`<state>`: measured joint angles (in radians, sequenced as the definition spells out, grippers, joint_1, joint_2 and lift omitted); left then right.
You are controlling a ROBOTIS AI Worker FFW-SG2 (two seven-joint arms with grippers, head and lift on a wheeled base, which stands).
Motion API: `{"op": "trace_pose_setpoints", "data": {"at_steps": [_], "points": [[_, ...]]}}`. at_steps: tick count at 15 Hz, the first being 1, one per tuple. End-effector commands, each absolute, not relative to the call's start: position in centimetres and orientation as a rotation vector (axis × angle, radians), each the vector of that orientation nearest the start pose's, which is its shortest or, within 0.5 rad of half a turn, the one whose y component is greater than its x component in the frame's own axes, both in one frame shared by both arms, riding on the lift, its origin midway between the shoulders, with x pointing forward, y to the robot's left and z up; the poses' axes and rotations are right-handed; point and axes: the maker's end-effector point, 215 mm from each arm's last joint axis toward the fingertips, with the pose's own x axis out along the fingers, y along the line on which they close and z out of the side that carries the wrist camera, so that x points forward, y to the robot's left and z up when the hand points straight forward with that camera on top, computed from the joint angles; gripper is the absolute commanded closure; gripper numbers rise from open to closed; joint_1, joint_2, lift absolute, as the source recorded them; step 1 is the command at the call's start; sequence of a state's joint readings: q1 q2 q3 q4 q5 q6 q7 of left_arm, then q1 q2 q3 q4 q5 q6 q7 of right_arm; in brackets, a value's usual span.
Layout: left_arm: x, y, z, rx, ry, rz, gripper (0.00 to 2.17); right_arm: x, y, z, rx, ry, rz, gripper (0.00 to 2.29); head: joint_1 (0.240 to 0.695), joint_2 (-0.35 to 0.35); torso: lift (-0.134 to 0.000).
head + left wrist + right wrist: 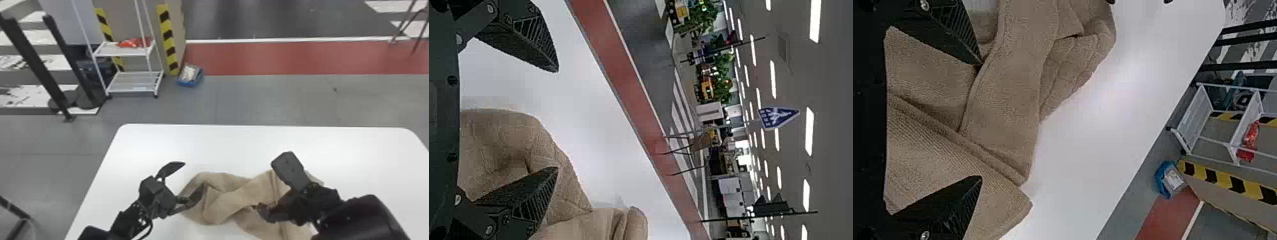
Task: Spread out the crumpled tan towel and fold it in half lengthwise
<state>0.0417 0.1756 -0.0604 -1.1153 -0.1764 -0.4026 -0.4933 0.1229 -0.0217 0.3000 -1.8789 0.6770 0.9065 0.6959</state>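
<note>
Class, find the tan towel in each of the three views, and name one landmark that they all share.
Head view: towel, lower middle, on the white table.
Left wrist view: towel, partly between the jaws, behind one.
Right wrist view: towel, behind both jaws and between them.
Shared landmark: red floor strip.

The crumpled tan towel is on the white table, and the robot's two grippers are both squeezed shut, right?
Not quite: both are open. The left wrist view shows the left gripper with its fingers apart, and the right wrist view shows the same for the right gripper. The crumpled tan towel is on the white table.
</note>
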Motion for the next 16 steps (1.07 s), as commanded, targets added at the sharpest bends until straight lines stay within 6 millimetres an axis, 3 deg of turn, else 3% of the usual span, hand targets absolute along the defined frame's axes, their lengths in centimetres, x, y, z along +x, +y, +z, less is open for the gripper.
{"op": "trace_pose_setpoints", "data": {"at_steps": [1, 6, 12, 16], "points": [[48.8, 16.2, -52.1, 0.305, 0.184, -0.626, 0.20, 43.2, -10.9, -51.4, -0.497, 0.824, 0.583, 0.06, 0.695, 0.075, 0.000], [48.6, 16.2, -52.2, 0.303, 0.185, -0.626, 0.20, 41.6, -12.2, -48.7, -0.576, 0.742, 0.682, 0.08, 0.695, 0.067, 0.000], [48.7, 16.4, -52.1, 0.302, 0.183, -0.623, 0.20, 34.5, -14.8, -50.5, -0.661, 0.808, 0.813, 0.16, 0.695, 0.039, 0.000], [48.7, 16.5, -52.2, 0.301, 0.184, -0.620, 0.20, 31.3, -17.0, -52.1, -0.767, 0.878, 0.830, 0.22, 0.695, 0.021, 0.000]]}}
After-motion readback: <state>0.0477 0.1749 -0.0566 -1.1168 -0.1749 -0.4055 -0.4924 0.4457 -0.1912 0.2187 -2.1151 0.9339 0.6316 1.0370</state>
